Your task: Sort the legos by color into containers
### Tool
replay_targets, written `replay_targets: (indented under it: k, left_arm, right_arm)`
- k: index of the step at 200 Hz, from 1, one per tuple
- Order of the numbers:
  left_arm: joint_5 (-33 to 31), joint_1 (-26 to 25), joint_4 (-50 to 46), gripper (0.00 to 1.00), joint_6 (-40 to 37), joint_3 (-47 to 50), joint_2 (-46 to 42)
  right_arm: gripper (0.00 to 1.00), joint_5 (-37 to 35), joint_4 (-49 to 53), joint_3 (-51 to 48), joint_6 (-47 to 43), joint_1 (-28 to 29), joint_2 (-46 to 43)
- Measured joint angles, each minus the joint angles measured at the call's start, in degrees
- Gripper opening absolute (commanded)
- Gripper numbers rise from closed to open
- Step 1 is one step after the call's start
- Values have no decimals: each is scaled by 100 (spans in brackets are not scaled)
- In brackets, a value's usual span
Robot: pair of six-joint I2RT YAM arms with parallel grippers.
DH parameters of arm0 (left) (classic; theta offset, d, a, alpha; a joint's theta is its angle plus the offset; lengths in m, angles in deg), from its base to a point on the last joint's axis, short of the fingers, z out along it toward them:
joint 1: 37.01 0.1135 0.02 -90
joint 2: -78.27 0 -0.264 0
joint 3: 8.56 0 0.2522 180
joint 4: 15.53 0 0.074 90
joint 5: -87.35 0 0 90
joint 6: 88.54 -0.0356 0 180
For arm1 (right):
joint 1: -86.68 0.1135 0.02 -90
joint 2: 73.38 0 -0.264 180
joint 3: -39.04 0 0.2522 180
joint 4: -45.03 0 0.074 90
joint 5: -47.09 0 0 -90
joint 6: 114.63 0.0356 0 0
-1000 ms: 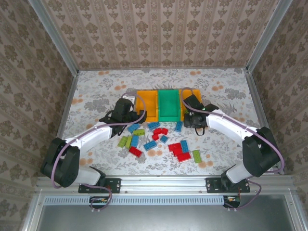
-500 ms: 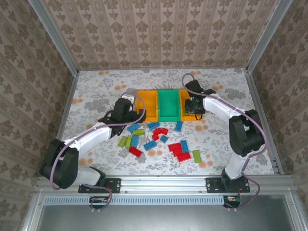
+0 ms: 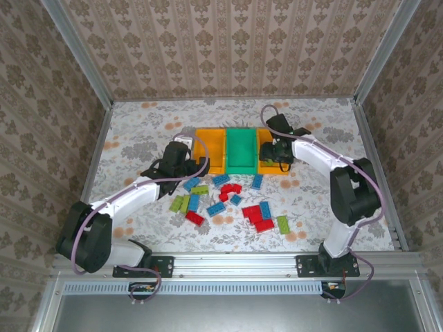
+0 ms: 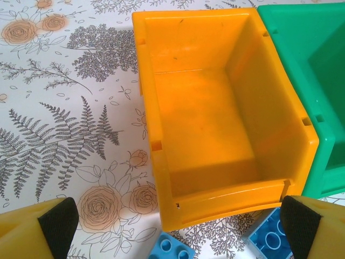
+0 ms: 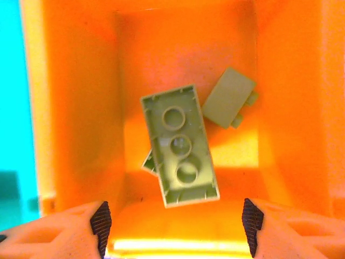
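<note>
My right gripper (image 3: 273,153) hangs open over the right orange bin (image 3: 284,169). Between its spread fingers, in the right wrist view, a lime green brick (image 5: 180,145) lies underside up inside the orange bin (image 5: 81,108), free of the pads. Another green brick (image 5: 229,97) rests behind it. My left gripper (image 3: 181,163) is open at the front left corner of the left orange bin (image 3: 211,151), nothing between its fingers (image 4: 56,221). The green bin (image 3: 242,151) stands in the middle. Red, blue and green legos (image 3: 230,189) lie scattered in front of the bins.
Two blue bricks (image 4: 172,249) (image 4: 269,243) lie just in front of the left orange bin (image 4: 215,108), which holds nothing, beside the green bin (image 4: 307,65). Metal frame rails (image 3: 367,138) edge the table on both sides.
My right arm swung from in front of the bins to over the right orange bin. Its jaws opened and the green brick dropped in. The left arm stayed put.
</note>
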Motion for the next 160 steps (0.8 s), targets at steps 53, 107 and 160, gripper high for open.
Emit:
replay_targets:
  k: [53, 107, 160]
  left_arm:
    - [2, 0, 4, 100, 0, 4, 0]
    - [7, 0, 11, 100, 0, 4, 7]
    - [94, -28, 98, 100, 0, 4, 72]
  right_arm:
    - [74, -66, 286, -914, 24, 282, -1064]
    - [72, -90, 767, -2472, 553, 793, -2225]
    - [70, -39, 1021, -3324, 1370, 1366, -3084]
